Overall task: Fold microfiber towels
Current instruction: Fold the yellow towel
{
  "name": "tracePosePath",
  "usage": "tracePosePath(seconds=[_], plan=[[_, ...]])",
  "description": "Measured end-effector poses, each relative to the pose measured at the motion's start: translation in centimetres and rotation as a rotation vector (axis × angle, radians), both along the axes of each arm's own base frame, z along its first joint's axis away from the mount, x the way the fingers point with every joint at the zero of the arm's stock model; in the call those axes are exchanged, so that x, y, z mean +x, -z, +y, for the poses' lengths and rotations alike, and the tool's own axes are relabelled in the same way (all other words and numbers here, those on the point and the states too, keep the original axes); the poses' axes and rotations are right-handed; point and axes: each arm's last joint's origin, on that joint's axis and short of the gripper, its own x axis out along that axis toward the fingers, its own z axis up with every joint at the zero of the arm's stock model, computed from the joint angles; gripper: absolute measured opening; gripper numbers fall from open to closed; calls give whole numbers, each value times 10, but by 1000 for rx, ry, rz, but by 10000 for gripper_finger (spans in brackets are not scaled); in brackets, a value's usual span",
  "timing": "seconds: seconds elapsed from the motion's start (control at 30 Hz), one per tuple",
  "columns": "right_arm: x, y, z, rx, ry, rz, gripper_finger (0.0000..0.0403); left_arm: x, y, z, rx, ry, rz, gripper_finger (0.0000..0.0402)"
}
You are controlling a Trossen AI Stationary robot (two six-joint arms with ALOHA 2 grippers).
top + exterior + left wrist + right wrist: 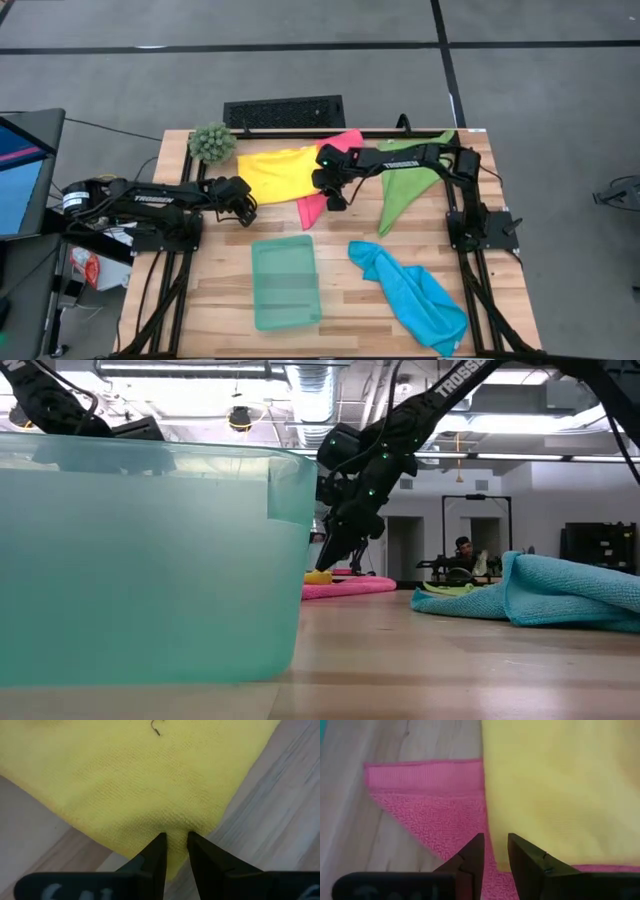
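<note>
Folding barely begun: no towel is seen folded yet.
Yellow towel (277, 172) has left gripper (175, 851) and right gripper (495, 851) at its corners, fingers not yet clamped; pink towel (322, 200), green towel (408, 185), blue towel (415, 295) are left crumpled on the worktop (350, 318).

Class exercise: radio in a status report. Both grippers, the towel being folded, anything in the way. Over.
Left gripper not yet shut on yellow towel corner. Right gripper at the towel's opposite edge, over pink towel, fingers nearly closed. Pink lies under the yellow; could get pinched along.
</note>
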Motion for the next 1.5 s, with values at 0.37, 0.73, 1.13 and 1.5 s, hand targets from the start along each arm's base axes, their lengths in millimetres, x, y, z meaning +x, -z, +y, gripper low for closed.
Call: tracePosePath(seconds=[0.37, 0.73, 1.13, 1.5], plan=[[0, 8, -4, -8, -36, 14, 108, 0, 1, 0, 0, 6, 6, 74], [-1, 29, -5, 1, -14, 101, 105, -1, 1, 0, -5, 7, 8, 74], [1, 23, -3, 19, -2, 132, 29, 5, -7, 1, -37, 13, -3, 6], [4, 4, -8, 39, 10, 147, 20, 11, -22, 3, -68, -14, 6, 1]])
